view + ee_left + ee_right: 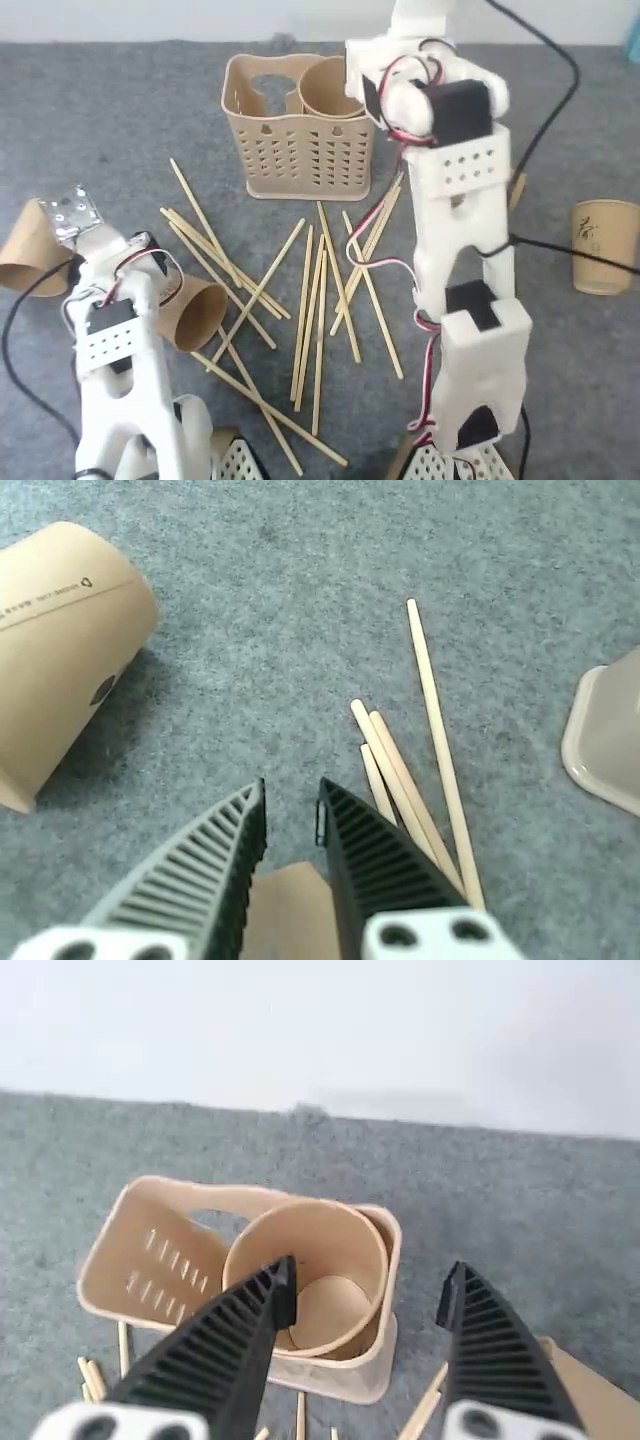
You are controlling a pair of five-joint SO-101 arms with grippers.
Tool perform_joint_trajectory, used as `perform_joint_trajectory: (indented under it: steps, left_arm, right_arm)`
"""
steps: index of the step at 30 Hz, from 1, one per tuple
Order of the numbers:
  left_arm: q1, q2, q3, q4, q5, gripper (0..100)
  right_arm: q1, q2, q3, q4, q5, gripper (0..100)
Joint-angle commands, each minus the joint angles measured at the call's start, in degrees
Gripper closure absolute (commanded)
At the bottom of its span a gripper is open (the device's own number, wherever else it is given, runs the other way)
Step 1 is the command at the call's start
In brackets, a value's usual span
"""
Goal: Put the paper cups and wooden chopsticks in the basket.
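Observation:
The beige slotted basket stands at the back centre with a paper cup upright inside it. My right gripper hangs open above that cup and basket, holding nothing. Several wooden chopsticks lie scattered on the carpet in front of the basket. Four more cups lie on their sides: far left, beside the left arm, right of the basket, and far right. My left gripper is low over the carpet, its fingers a narrow gap apart and empty at the tips, between the left cup and some chopstick ends.
The floor is grey carpet, with a white wall behind the basket. A cable hangs in front of the right cup. A paper cup lies right of the basket. The basket corner shows in the left wrist view.

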Motion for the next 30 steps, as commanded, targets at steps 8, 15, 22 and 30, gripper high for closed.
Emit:
perform_joint_trajectory:
  steps: [8, 15, 22, 30]
  left_arm:
    - [0.35, -2.02, -0.22, -1.32, -0.53, 92]
    - [0.09, -2.11, -0.22, -1.23, -0.35, 92]
    - [-3.34, -2.64, -1.80, -0.79, 0.70, 92]
    - [-14.77, -2.46, -12.97, 15.82, 5.27, 92]
  right_arm:
    - [8.66, -23.25, 6.07, 14.37, -0.62, 99.1]
    - [17.36, -38.99, 40.97, 14.02, -0.62, 98.7]
    - [16.92, -50.77, 85.45, -0.75, 0.18, 99.1]
    - [17.19, -57.10, 123.08, -30.20, 7.47, 99.1]
